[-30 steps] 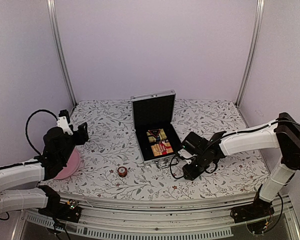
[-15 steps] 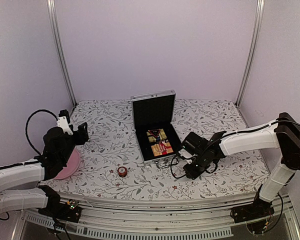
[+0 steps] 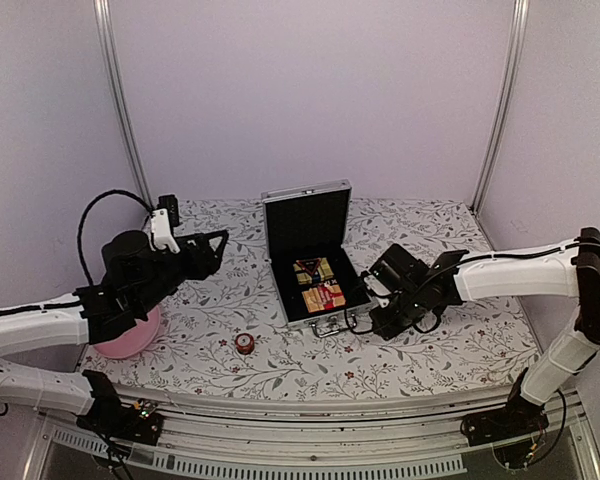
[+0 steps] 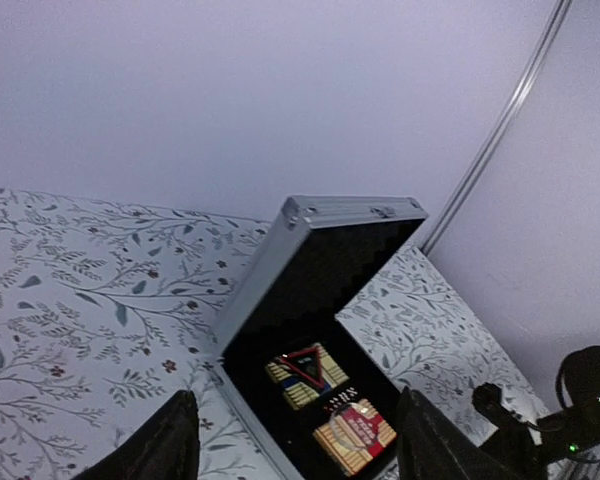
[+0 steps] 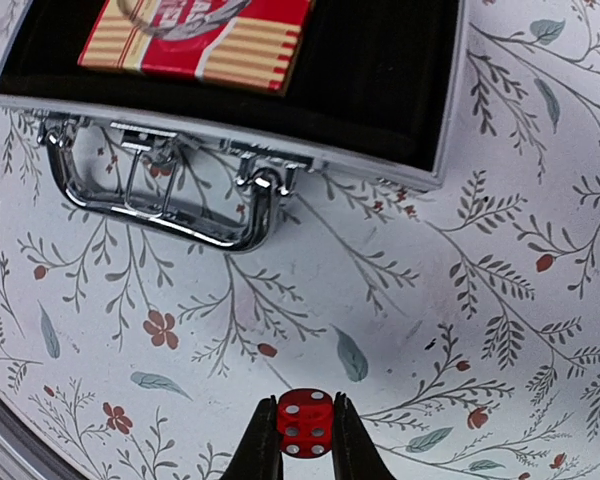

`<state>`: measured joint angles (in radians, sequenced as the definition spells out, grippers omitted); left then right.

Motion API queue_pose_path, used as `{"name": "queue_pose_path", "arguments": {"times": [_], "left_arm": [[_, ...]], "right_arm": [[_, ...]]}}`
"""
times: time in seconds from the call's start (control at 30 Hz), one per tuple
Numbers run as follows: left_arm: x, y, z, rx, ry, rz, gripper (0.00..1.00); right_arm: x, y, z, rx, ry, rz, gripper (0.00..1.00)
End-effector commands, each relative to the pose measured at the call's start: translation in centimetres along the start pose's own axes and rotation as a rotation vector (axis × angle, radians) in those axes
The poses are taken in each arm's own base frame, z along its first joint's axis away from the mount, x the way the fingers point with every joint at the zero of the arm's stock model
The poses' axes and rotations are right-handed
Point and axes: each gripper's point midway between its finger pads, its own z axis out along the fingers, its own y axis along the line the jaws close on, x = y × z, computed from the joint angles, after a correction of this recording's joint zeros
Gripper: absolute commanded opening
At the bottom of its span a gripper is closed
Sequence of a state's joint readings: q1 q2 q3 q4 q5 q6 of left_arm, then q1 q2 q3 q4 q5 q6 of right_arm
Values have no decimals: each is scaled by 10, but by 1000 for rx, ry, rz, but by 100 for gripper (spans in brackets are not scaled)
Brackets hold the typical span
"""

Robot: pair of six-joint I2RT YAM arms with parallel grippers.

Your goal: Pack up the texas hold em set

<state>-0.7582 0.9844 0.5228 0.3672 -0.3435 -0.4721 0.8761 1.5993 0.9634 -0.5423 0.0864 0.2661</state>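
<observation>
Plain lilac walls (image 3: 280, 90) with metal corner rails (image 3: 123, 110) enclose a floral-patterned table (image 3: 480, 345).

silver briefcase (image 3: 305, 225): open, lid upright | card packs (image 3: 320, 285): inside | red die (image 5: 305, 423): between right fingers (image 5: 263, 452) | round token (image 3: 244, 343): loose

card packs (image 3: 325, 295) in briefcase (image 3: 306, 225), token (image 3: 244, 343) before it

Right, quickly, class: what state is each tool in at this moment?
Left tool: open, holding nothing.
Right tool: shut on a red die.
</observation>
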Motion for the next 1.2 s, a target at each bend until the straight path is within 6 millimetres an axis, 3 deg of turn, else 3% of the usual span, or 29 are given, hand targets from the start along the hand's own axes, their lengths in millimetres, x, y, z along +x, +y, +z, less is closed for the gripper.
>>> {"name": "queue_pose_path", "arguments": {"times": [0.0,0.17,0.27,0.47,0.53,0.8,1.03,1.17], "left_arm": [[49,-39,13,89,202,-202,68],[112,-85,31,168,410,-272,67],[143,-99,38,171,503,-283,67],[195,-87,48,57,626,-265,70],[209,-80,49,16,659,-264,76],[224,-55,47,-91,653,-250,78],[243,-83,57,1,740,-274,77],[246,-88,58,9,747,-283,77]], "right_arm": [[-21,-19,-8,-6,-78,99,7],[-27,-38,-15,-52,-127,173,7],[-27,-49,-18,-67,-155,194,8],[-25,-62,-26,-53,-182,224,8],[-25,-63,-28,-54,-192,231,8],[-20,-64,-30,-58,-210,251,8],[-25,-65,-36,-52,-234,261,8],[-29,-66,-42,-53,-255,264,8]]}}
